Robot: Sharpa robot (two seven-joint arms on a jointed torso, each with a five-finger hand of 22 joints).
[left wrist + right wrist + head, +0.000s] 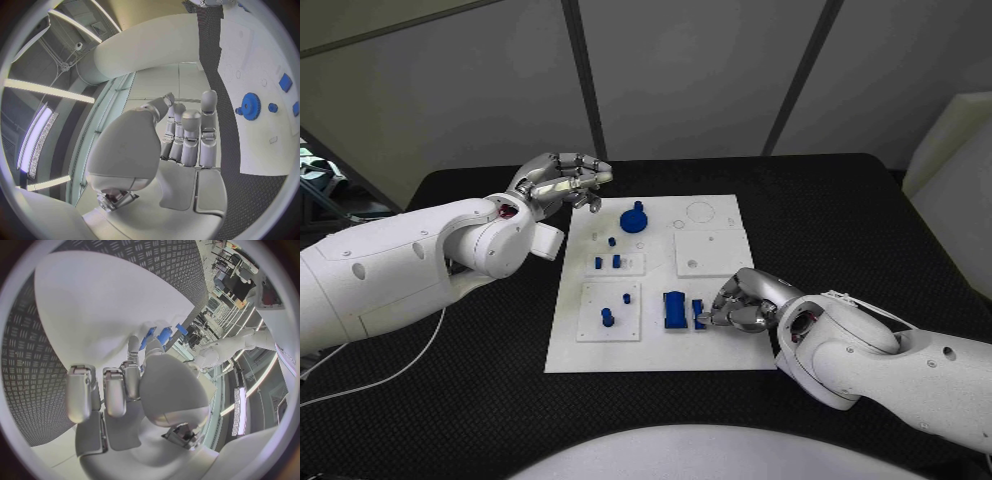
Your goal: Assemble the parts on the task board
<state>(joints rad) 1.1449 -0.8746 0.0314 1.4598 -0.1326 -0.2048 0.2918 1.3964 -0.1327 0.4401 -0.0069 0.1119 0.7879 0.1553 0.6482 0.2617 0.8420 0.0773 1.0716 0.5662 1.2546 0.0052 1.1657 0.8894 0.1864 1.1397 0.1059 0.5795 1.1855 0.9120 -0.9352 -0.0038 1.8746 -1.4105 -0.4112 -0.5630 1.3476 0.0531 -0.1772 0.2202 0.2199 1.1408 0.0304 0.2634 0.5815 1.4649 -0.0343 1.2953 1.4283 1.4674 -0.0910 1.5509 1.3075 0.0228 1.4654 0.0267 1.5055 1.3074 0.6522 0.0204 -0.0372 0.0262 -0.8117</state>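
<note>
right fingers: curled closed above the small blue block [700,312] near the board's near-right area; maybe for a pinch or a press, can't tell which. In the right wrist view the fingertips [134,346] reach toward blue pieces [164,335].
right hand [744,301]: raised over the task board [718,345], palm down, probably so it can seat or lift that block beside the taller blue block [675,309].
left fingers: curled in, nothing in them; left wrist view shows them [190,132] folded together, empty.
left hand [563,180]: raised off the board's far-left corner, apart from the parts, likely parked clear of the right arm.
blue gear [633,219]: sits on the board's far side, nearest the left hand; also seen in the left wrist view [251,106].
small pegs [609,261]: upright in the mid-left sub-plate; two more pegs [607,317] stand in the near-left one.
empty sub-plate [713,252]: on the right, bare holes, probably awaiting parts.
progress: judged partial, several pieces not yet seated.
</note>
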